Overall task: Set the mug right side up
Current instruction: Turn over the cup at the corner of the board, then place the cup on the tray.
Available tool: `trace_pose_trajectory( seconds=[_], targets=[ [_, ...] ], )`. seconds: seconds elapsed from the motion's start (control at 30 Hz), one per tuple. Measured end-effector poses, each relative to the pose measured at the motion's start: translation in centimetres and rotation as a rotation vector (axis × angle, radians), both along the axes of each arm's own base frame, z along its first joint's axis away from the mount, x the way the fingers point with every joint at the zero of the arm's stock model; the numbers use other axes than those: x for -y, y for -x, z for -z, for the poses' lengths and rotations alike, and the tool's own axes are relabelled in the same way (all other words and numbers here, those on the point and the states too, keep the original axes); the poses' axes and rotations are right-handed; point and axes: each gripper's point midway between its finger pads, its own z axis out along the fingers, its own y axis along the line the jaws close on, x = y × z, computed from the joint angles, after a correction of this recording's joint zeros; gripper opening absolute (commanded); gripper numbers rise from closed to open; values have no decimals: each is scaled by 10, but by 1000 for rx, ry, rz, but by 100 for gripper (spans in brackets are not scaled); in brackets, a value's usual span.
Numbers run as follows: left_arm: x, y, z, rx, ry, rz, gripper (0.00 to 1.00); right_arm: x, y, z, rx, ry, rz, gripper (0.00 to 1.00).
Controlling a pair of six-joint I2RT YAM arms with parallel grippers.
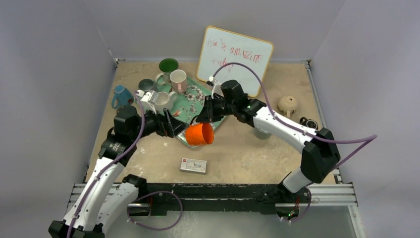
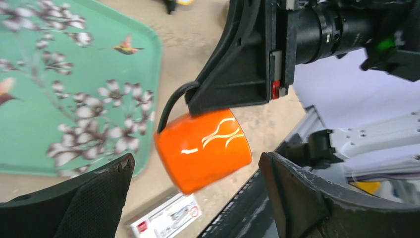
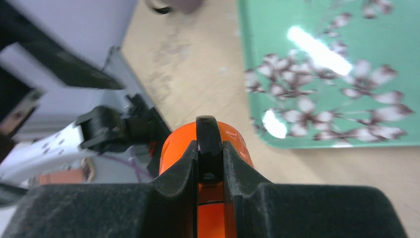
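Note:
An orange mug with a black handle hangs tilted on its side over the near edge of the green flowered tray. My right gripper is shut on the mug's handle, with the orange body showing beyond the fingers. My left gripper stands open just left of the mug. In the left wrist view the mug sits between the wide-spread fingers of the left gripper without touching either pad. The tray lies behind it.
A small white card box lies on the table in front of the mug. Several mugs, among them a green one and a blue one, crowd the back left. A whiteboard leans at the back. A beige teapot sits right.

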Motion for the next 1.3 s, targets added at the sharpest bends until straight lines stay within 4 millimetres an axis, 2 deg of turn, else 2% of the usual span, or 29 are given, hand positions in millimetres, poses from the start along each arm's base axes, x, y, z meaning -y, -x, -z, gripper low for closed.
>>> trace_pose_trajectory(
  seconds=[0.17,0.23,0.33,0.47,0.63,0.83,1.17,1.3],
  targets=[
    [-25,-4,5,8,-125,-122,99,11,-33,34,-53,199,169,0],
    [-33,-1,8,8,-158,-158,99,18,-49,52,-87,307,249,0],
    [-42,5,11,12,-190,-185,98,27,-69,66,-98,423,345,0],
    [-51,11,14,21,-223,-211,98,38,-90,74,-114,534,474,0],
    [-54,14,20,-2,-238,-219,97,47,-110,73,-114,612,597,0],
    [-58,18,14,24,-234,-238,96,34,-136,76,-85,629,621,0],
    [-69,20,12,52,-257,-288,96,13,-168,99,46,679,486,0],
    [-71,20,12,59,-263,-301,96,4,-187,97,101,666,468,0]
  ],
)
